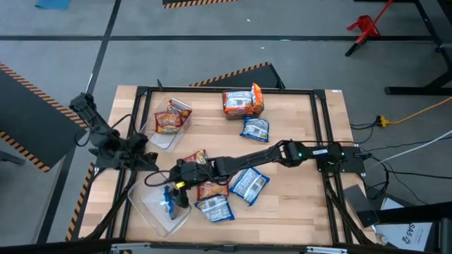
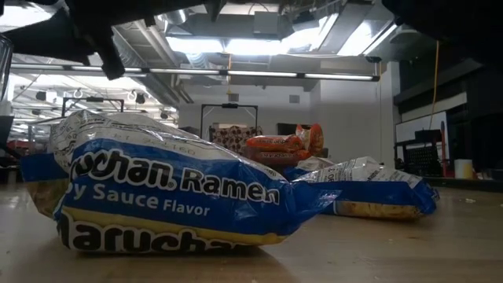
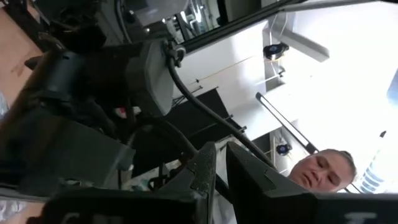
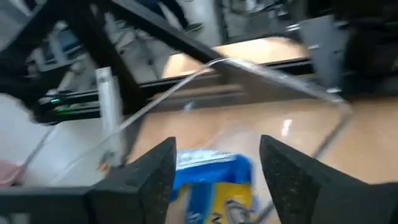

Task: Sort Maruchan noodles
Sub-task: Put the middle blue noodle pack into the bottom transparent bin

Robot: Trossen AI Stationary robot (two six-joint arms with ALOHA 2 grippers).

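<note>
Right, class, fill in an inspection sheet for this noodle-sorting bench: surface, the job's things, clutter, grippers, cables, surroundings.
Surface: wooden table inside a black frame.
Job's things: blue noodle packets loose near the middle; orange packets stacked at the far edge; one blue packet in the near clear bin; a reddish packet in the far clear bin.
Clutter: nothing seen.
Grippers: right gripper open over the near bin, either side of the blue packet; left gripper shut, tilted up toward the ceiling at the table's left edge.
Cables: yellow cable on the floor, right.
Surroundings: grey floor, red stand; a person shows in the left wrist view.
</note>
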